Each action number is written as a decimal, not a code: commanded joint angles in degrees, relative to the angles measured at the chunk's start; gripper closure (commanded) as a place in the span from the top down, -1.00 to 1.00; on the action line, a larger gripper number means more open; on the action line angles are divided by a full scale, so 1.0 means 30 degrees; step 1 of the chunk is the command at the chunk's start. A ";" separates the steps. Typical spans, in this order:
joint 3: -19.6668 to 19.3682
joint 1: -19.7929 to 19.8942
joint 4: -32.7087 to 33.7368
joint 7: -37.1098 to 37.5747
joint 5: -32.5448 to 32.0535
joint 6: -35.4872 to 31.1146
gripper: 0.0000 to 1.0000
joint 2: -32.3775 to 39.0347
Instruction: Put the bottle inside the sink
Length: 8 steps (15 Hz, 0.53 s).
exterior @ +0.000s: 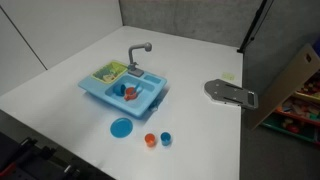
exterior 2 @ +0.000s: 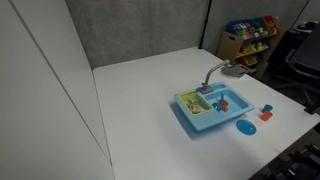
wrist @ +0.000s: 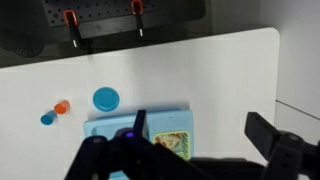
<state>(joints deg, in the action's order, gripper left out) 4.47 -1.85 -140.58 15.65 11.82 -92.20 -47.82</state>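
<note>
The gripper [wrist: 172,150] is hovering high above the sink [exterior: 125,88], jaws spread wide, holding nothing. Guessing the bottle [exterior: 150,139] is that tiny orange thing sitting lower centre, beside the disc [exterior: 121,127]. Being so small, it could be tipping and rolling away under an off-centre pinch.

The light blue plastic toy sink [exterior: 145,100] sits on the white desk [exterior: 60,90]. Before it lies a flat round blue disc [exterior: 121,127]. Beside the disc, 2 things stand close together: a small orange cup [exterior: 150,139] and a small blue cup [exterior: 166,138].
</note>
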 commanded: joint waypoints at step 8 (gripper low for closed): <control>0.0481 0.0495 0.0542 -0.0056 0.0017 -0.0173 1.00 0.0905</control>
<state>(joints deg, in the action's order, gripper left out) 4.79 -1.55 -140.61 15.62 11.82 -92.21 -47.61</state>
